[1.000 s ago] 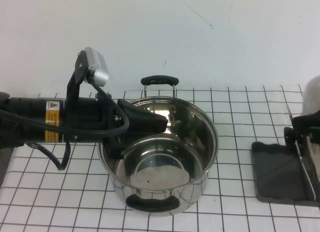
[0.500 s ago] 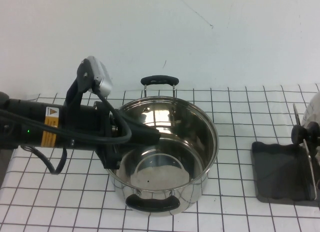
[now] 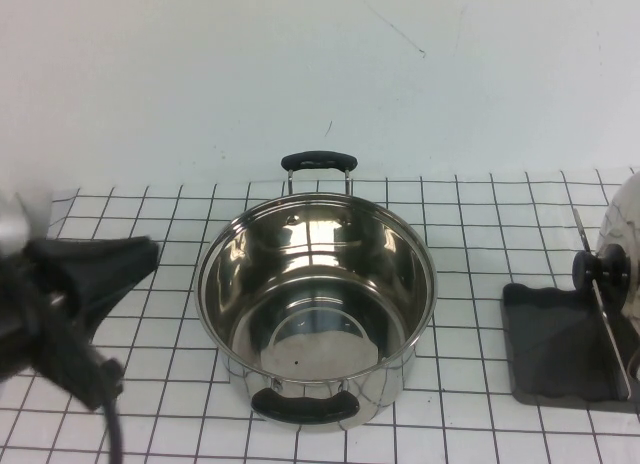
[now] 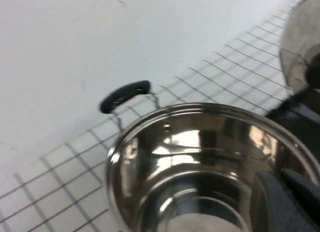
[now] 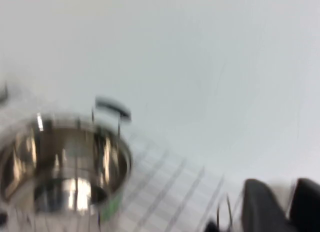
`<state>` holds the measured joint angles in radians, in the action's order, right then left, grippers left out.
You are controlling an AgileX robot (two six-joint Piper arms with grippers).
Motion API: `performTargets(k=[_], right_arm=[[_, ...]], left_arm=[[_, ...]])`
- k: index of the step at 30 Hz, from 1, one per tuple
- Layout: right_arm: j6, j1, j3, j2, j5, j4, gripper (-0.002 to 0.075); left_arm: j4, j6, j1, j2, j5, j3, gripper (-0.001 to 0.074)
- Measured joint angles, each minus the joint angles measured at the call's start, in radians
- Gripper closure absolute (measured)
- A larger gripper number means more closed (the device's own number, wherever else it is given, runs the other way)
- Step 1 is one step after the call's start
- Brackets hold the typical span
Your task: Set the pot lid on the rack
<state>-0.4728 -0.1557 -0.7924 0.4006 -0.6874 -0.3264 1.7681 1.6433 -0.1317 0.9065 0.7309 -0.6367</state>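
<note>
The pot lid stands on edge at the far right of the high view, its shiny dome partly cut off by the frame, its black knob facing the pot. It leans against the thin slanted metal bar that rises from the rack, a dark grey tray lying flat on the gridded tabletop. The lid is on the rack already, resting there with no jaws on it.

The left gripper hangs at the left edge of the high view, well apart from the lid and the rack, with the open steel pot between them. Its dark tip points toward the pot and stops short of the rim without touching it. Its jaws are closed on nothing; the arm is blurred. In the left wrist view the pot fills the lower part, its far black handle set against the white wall, and the lid shows beyond it.

The right gripper appears only in its own wrist view, as two dark fingers standing apart with a pale gap between them, so its jaws are open and hold nothing. The pot lies well away from them.

No brand, label or writing can be read on anything here.
</note>
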Motion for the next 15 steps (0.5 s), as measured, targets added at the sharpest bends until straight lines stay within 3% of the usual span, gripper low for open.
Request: performTargets(k=[3, 5, 10, 15], right_arm=[[-0.047, 0.000, 0.000, -0.092, 0.056, -0.071, 0.0659], [-0.091, 0.000, 0.000, -0.127, 0.062, -0.134, 0.0699], [-0.281, 0.000, 0.070, -0.178, 0.089, -0.418, 0.0723], [-0.479, 0.000, 0.168, -0.187, 0.111, -0.623, 0.0727]], left_arm=[[0.000, 0.054, 0.002, -0.198, -0.145, 0.118, 0.0736], [0.000, 0.096, 0.004, -0.305, -0.223, 0.188, 0.0736], [-0.004, 0.140, 0.005, -0.566, -0.418, 0.381, 0.0736], [-0.014, 0.146, 0.005, -0.729, -0.495, 0.503, 0.0736]])
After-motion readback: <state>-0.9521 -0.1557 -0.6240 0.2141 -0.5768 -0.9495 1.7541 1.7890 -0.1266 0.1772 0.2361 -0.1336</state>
